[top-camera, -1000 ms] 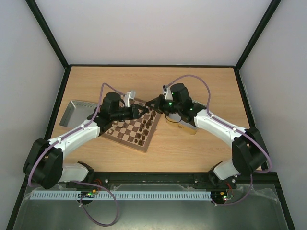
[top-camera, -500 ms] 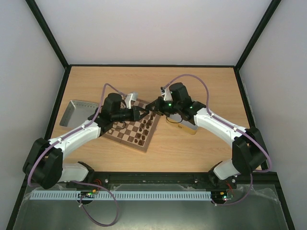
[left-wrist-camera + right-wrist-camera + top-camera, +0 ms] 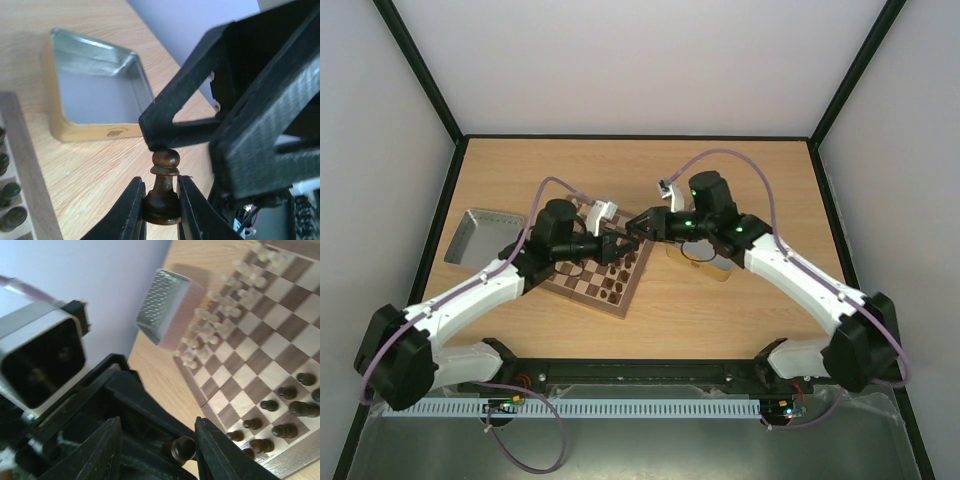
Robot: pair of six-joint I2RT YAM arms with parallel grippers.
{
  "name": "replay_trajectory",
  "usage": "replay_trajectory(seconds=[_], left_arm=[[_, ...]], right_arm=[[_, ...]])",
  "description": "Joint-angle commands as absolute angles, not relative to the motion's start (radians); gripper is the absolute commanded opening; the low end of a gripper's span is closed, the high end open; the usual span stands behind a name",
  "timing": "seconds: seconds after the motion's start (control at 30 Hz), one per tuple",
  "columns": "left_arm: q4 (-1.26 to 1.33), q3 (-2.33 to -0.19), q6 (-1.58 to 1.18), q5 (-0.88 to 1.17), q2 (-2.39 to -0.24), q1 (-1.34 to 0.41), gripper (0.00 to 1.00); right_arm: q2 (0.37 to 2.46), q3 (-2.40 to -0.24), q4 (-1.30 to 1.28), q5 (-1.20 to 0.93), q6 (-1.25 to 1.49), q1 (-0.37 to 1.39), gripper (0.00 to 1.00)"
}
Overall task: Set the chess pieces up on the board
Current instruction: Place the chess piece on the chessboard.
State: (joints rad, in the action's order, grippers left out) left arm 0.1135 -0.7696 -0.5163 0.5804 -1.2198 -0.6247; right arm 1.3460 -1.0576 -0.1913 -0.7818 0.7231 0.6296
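Observation:
A dark brown pawn (image 3: 165,161) stands upright between my left gripper's (image 3: 160,186) fingers, which are shut on its base. In the top view this left gripper (image 3: 613,243) hangs over the right side of the board (image 3: 582,290). My right gripper (image 3: 638,226) faces it tip to tip. It is open, with the pawn's head (image 3: 182,449) sitting free between its spread fingers (image 3: 216,452). One right finger (image 3: 190,100) touches the top of the pawn. Rows of dark pieces (image 3: 280,410) and cream pieces (image 3: 210,330) stand on the board.
A shiny metal tin (image 3: 95,95) lies on the table right of the board, under the right arm (image 3: 705,262). A grey tray (image 3: 475,237) sits left of the board. Black frame rails line the wooden table's edges.
The right gripper has opened off the pawn, which now stays in the left gripper. The left arm has reached further right and the right arm has drawn back a little.

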Motion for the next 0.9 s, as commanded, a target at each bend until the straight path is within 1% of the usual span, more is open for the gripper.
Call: replay_trajectory(seconds=[0.0,0.13,0.27,0.4,0.57,0.67,0.87], left_arm=[[0.101,-0.8,-0.368,0.607,-1.143,-0.661,0.02],[0.076,-0.819,-0.259,0.614,-1.102,-0.698,0.02],[0.06,-0.838,-0.201,0.656,-1.09,-0.71,0.02],[0.058,-0.845,-0.18,0.668,-1.085,-0.718,0.02],[0.062,-0.85,-0.179,0.655,-1.086,-0.719,0.02],[0.066,-0.849,-0.178,0.675,-1.092,-0.721,0.02],[0.067,-0.847,-0.171,0.715,-1.104,-0.721,0.02]], right_arm=[[1.233,-1.048,-0.252,-0.89,0.594,0.626,0.39],[1.162,-1.042,-0.312,-0.915,0.539,0.625,0.39],[1.112,-1.042,-0.366,-0.921,0.494,0.626,0.47],[1.112,-1.047,-0.42,-0.906,0.452,0.626,0.48],[1.108,-1.037,-0.426,-0.932,0.429,0.626,0.39],[1.116,-1.037,-0.415,-0.934,0.43,0.626,0.3],[1.145,-1.037,-0.367,-0.952,0.456,0.626,0.23]])
